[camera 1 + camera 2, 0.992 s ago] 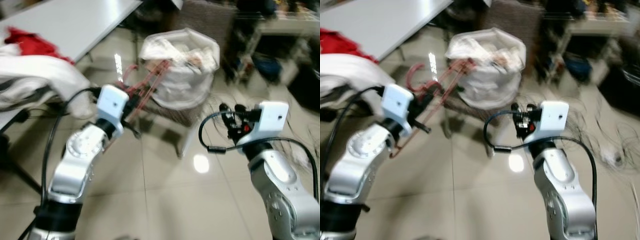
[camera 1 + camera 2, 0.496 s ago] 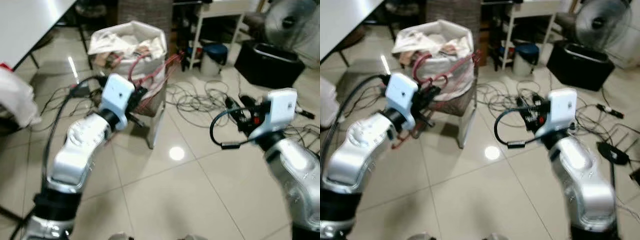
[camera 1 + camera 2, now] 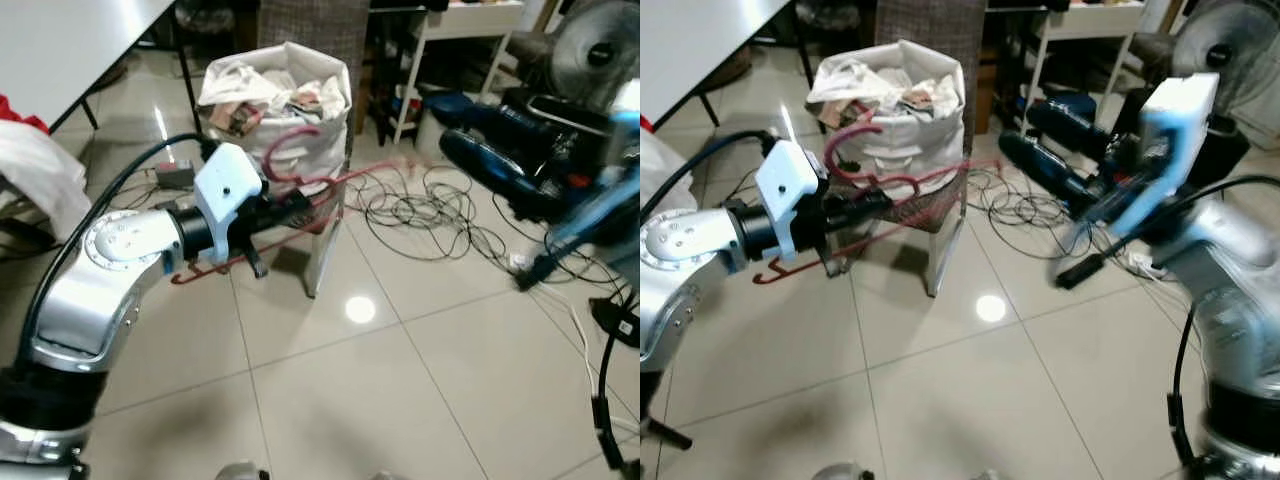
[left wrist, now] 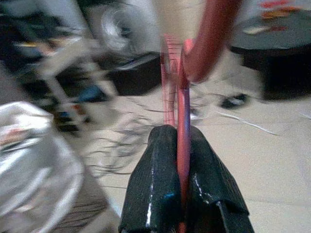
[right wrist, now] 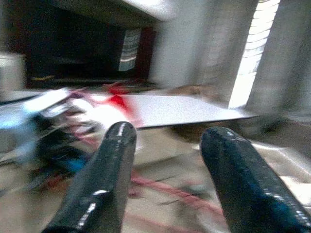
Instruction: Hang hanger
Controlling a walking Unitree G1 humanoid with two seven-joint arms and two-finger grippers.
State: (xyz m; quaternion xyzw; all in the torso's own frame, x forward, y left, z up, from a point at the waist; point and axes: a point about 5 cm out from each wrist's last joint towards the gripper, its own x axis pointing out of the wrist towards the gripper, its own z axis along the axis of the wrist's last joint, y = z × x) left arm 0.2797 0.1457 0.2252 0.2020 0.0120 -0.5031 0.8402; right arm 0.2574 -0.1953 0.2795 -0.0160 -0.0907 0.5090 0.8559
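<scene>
Tiled floor (image 3: pixel 330 400), cables (image 3: pixel 430 215) strewn, a hamper of clothes on a stool ahead. Since a second ago the view has swung from the white table toward a shelf and fan. Left gripper (image 4: pixel 180 191) clamped tight on the red hanger (image 3: pixel 300 180), whose hook rises beyond the jaws. Right gripper (image 5: pixel 167 184) now raised, blurred, fingers spread, empty. No rail visible; hanging probably awaits more walking.

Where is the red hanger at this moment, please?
The red hanger is clamped in the left gripper, held above the tiled floor on the robot's left, just in front of the white hamper of clothes.
</scene>
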